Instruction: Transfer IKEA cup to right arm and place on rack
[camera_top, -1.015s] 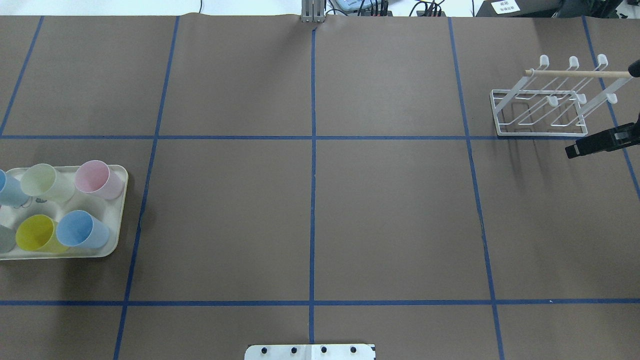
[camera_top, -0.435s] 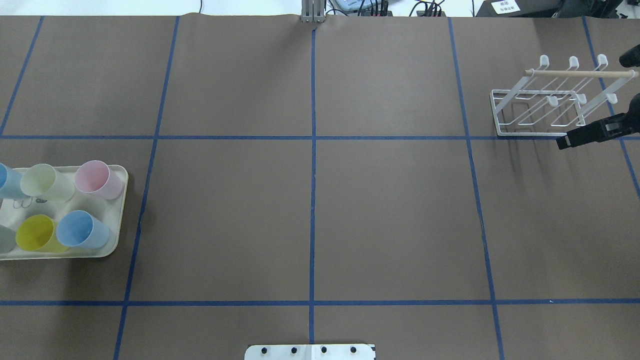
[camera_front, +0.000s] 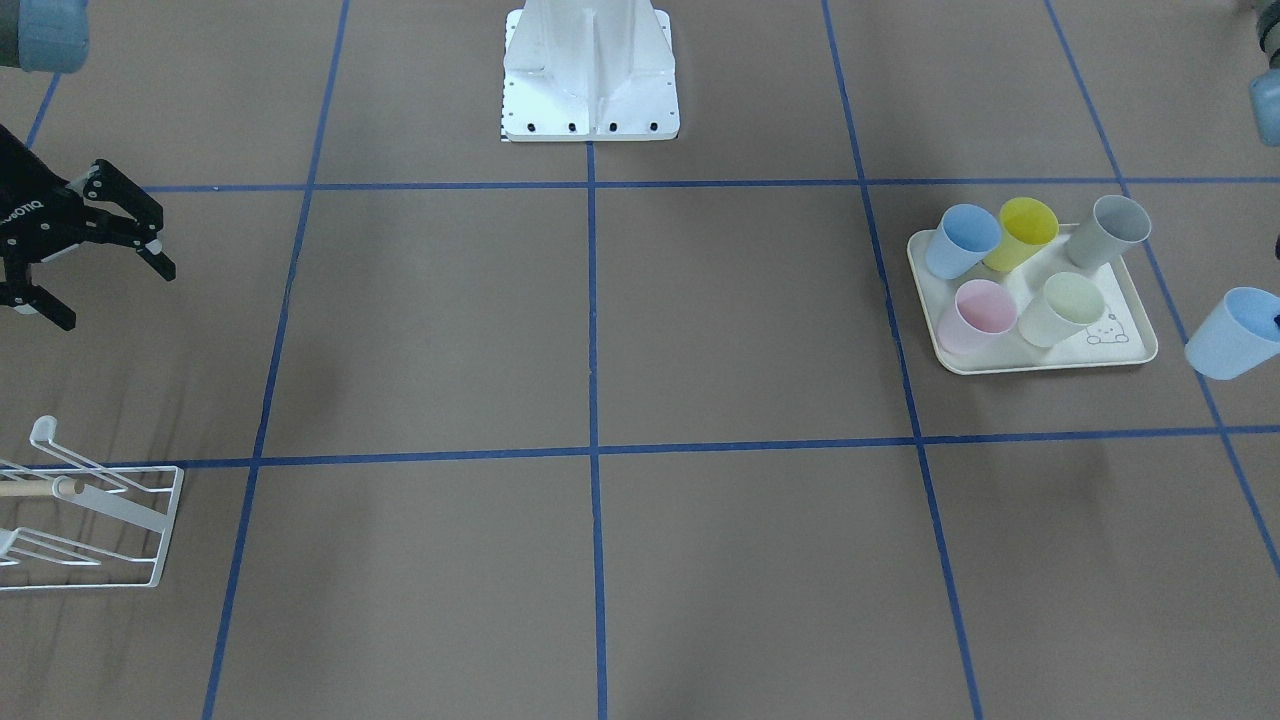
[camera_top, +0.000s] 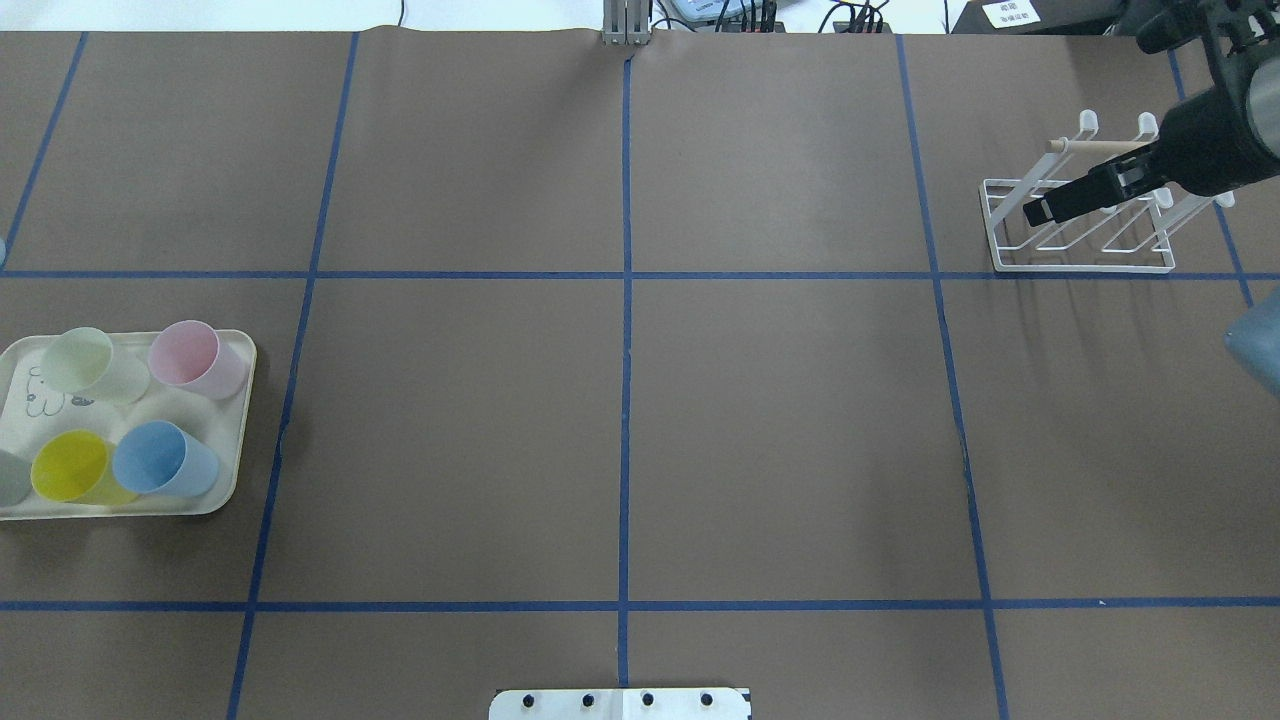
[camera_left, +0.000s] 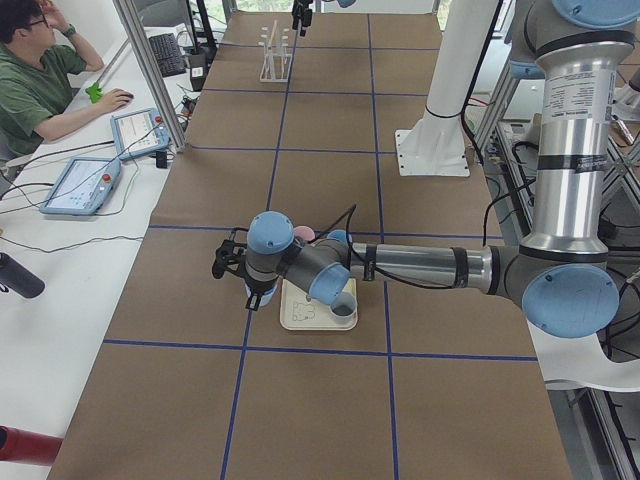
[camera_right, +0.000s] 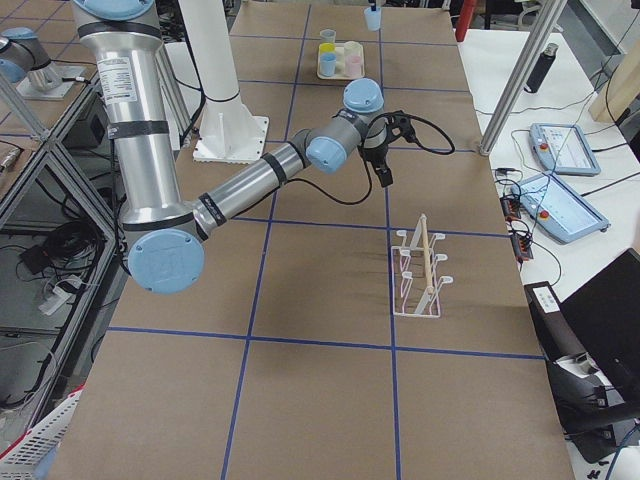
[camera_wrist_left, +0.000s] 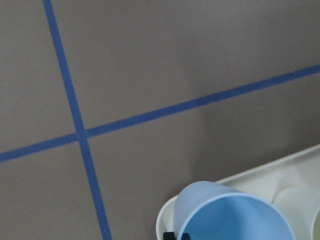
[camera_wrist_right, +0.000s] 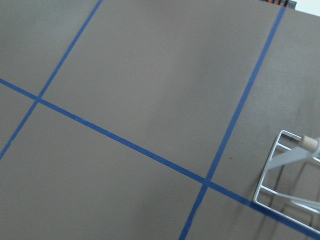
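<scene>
The light-blue IKEA cup hangs tilted in the air just right of the cream tray. My left gripper is shut on its rim, and only the black fingertips show at the cup. The right gripper is open and holds nothing. In the overhead view the right gripper hovers over the white wire rack with its wooden dowel. The rack stands bare of cups, and one corner of the rack shows in the right wrist view.
On the tray stand a pink cup, a pale green one, a yellow one, a blue one and a grey one. The white stand sits at the table's edge between the arms. A person sits at the side bench.
The light-blue cup at the tray's left end has risen off the tray and left the overhead view. The right gripper has swung from the right edge up and left over the rack.
</scene>
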